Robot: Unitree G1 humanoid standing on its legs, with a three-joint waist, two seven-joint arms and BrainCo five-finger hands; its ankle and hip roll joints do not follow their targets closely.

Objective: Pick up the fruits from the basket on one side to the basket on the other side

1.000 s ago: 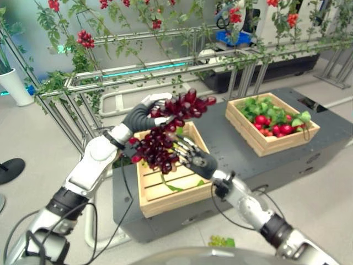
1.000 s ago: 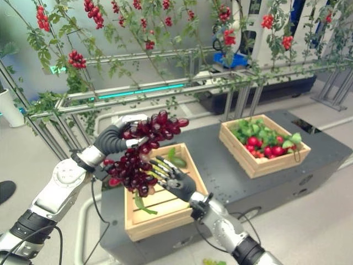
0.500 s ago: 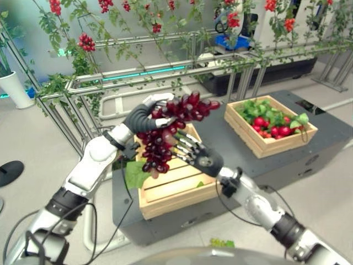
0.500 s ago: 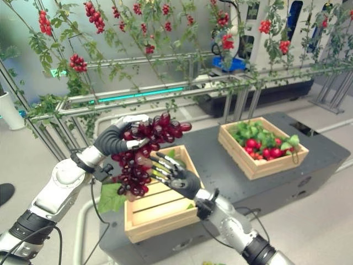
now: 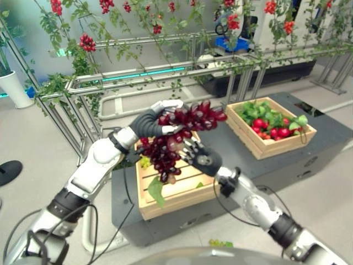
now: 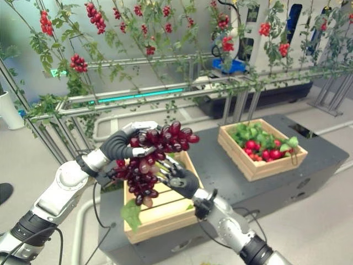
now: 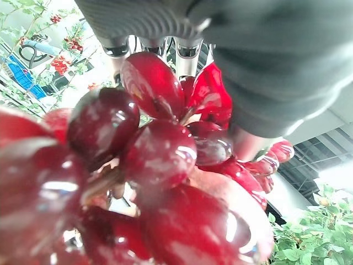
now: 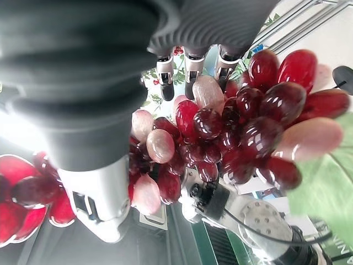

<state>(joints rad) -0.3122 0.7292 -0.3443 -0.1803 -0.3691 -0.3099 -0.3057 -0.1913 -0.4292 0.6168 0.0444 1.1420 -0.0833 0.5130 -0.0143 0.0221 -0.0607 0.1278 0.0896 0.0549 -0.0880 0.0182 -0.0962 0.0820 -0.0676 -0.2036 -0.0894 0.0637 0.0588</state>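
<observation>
I see shiny, smooth dark-red grapes (image 5: 176, 138) that look like plastic. The two baskets (image 5: 168, 187) (image 5: 270, 141) are pale, rough wood slats. They sit on a flat, dull grey table (image 5: 220, 143).

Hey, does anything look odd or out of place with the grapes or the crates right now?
A bunch of green grapes lies on the floor in front of the table, but nothing is damaged. The dark red grape bunch hangs in the air over the near wooden crate, gripped at its top by the left robot hand, with the right robot hand against its side.
</observation>
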